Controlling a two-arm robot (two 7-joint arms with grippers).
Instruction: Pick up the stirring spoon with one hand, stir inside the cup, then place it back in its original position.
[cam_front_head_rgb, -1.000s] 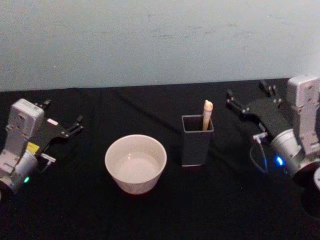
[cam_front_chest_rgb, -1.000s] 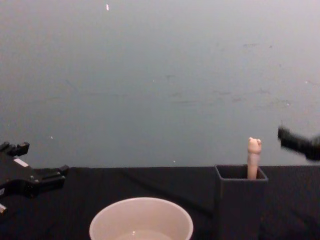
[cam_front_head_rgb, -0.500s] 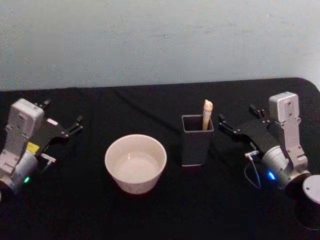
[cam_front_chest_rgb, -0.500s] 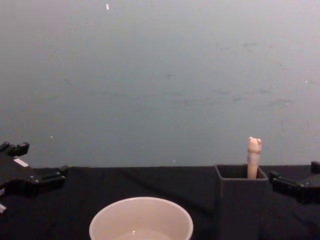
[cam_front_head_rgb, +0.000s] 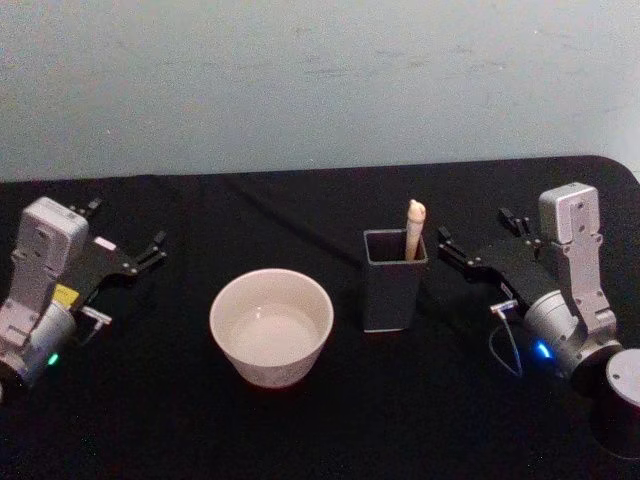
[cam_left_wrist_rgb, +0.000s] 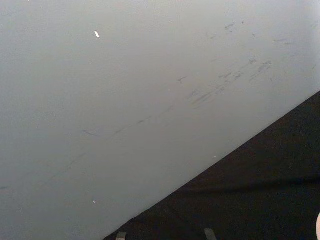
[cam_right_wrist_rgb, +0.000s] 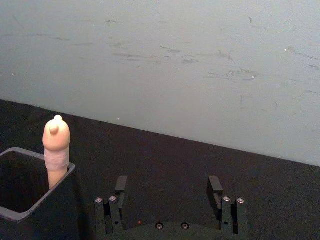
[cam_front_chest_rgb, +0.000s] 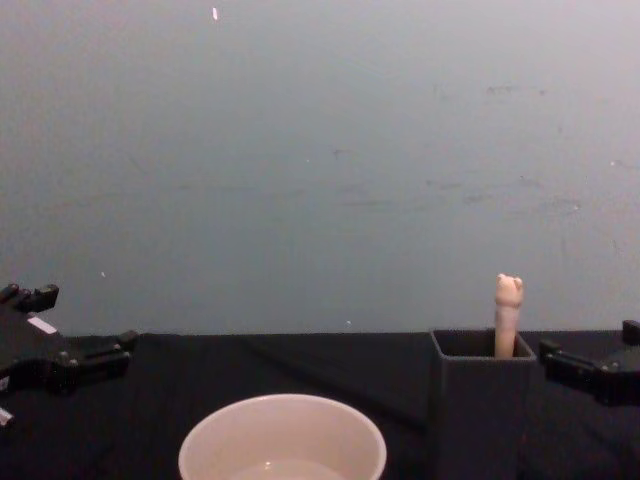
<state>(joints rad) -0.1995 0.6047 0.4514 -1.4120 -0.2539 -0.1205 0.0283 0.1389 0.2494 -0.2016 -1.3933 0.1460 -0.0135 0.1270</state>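
The spoon (cam_front_head_rgb: 414, 228) is standing in the holder (cam_front_head_rgb: 394, 281), bear knob poking above the rim — likely light, stiff and slick, best pinched just under the knob. The right gripper (cam_front_head_rgb: 470, 242) is hovering beside it, jaws spread; the left gripper (cam_front_head_rgb: 125, 245) is sitting parked, jaws spread.

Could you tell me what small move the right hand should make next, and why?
Probably a short advance toward the stirring spoon, to bring its bear-head top between the fingers. The right hand is open and sits just beside the dark grey holder, apart from it, while the spoon stands upright in the holder's far corner, untouched. The cup waits on the holder's other side; the left hand is parked.
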